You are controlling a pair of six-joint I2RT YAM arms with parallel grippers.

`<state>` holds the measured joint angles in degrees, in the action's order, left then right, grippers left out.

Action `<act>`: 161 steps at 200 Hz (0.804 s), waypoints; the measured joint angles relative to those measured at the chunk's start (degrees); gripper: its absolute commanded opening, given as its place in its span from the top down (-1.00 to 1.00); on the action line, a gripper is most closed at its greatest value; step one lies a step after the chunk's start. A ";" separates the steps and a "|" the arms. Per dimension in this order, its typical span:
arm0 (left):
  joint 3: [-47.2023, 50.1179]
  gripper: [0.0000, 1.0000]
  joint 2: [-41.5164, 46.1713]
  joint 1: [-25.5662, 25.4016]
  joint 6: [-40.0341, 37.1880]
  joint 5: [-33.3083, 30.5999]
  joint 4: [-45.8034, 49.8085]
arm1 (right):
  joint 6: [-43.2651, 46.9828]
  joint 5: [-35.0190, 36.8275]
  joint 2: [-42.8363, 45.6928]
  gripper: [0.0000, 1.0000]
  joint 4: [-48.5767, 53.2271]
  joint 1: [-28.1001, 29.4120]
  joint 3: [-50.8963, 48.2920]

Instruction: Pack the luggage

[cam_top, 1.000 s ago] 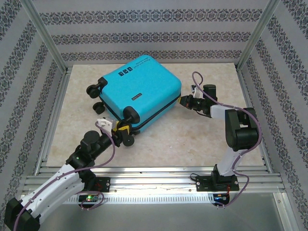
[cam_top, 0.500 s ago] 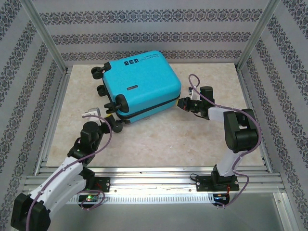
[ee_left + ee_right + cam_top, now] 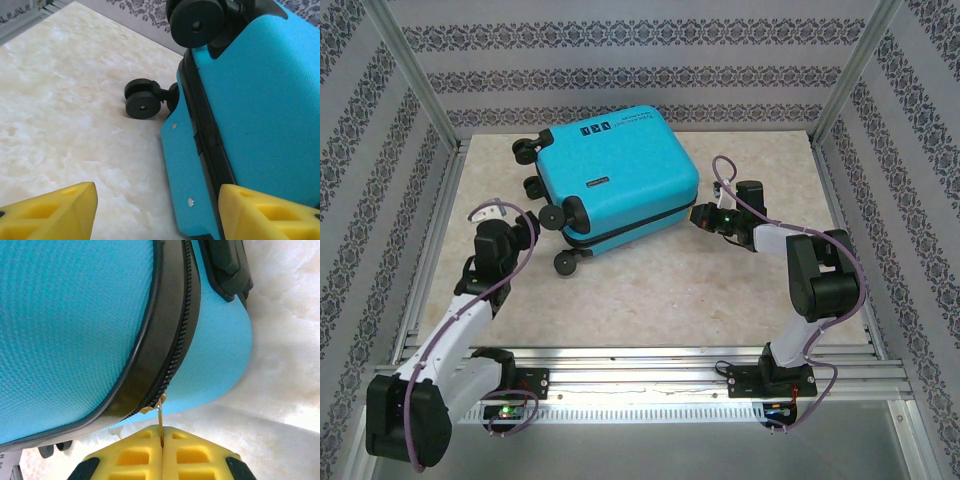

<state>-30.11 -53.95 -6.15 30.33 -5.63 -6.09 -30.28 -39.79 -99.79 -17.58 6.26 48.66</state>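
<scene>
The luggage [image 3: 615, 180] is a turquoise hard-shell suitcase lying flat at the back of the table, its black wheels [image 3: 563, 214] pointing left. My left gripper [image 3: 505, 218] stands open to the left of the wheels, touching nothing. In the left wrist view the luggage [image 3: 260, 100] fills the right side, with a wheel [image 3: 142, 102] ahead of the open left gripper [image 3: 157, 210]. My right gripper [image 3: 698, 213] is at the luggage's right corner. In the right wrist view the right gripper [image 3: 161, 432] is shut on the thin gold zipper pull [image 3: 160, 416] of the black zipper band [image 3: 172, 340].
The beige marbled tabletop [image 3: 650, 285] lies bare in front of the luggage. Aluminium rails [image 3: 640, 360] run along the near edge, and frame posts [image 3: 425, 95] with patterned walls close off the sides and back.
My left gripper has let go near the luggage's front wheel, opened and drawn back to the left. The luggage has swung slightly towards the back. The right gripper keeps hold of the zipper pull.
</scene>
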 measured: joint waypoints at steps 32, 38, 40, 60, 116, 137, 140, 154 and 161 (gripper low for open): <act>-4.90 -0.35 2.62 0.22 2.80 4.85 7.13 | 0.07 0.57 0.00 1.00 0.26 -0.04 0.02; -5.60 -0.37 3.72 0.22 3.37 5.44 8.76 | 0.15 0.57 0.00 1.00 0.33 -0.04 0.02; -5.84 -0.38 4.26 0.22 3.61 5.60 9.49 | 0.15 0.57 0.00 1.00 0.35 -0.04 0.02; -6.82 -0.44 9.07 0.15 6.23 6.99 14.43 | 0.20 0.57 0.00 1.00 0.61 -0.02 0.09; -5.46 -0.46 14.32 0.15 16.04 15.10 22.91 | 0.20 0.55 -0.15 1.00 1.77 -0.04 1.03; -1.66 -0.48 14.16 0.11 21.38 19.87 21.97 | 0.22 0.55 -0.26 1.00 1.92 -0.04 1.22; -0.90 -0.48 14.03 0.04 22.40 20.63 21.53 | 0.22 0.55 -0.26 1.00 1.90 -0.04 1.22; 2.36 -0.49 13.51 -0.22 26.38 22.91 19.23 | 0.22 0.55 -0.31 1.00 1.92 -0.04 1.25; 3.87 -0.49 13.27 -0.52 28.33 24.00 17.73 | 0.20 0.55 -0.35 1.00 1.92 -0.04 1.29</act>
<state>-26.24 -40.69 -6.68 58.65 18.37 11.64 -30.09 -39.24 -100.14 -15.66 6.22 49.95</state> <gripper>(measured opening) 0.742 0.048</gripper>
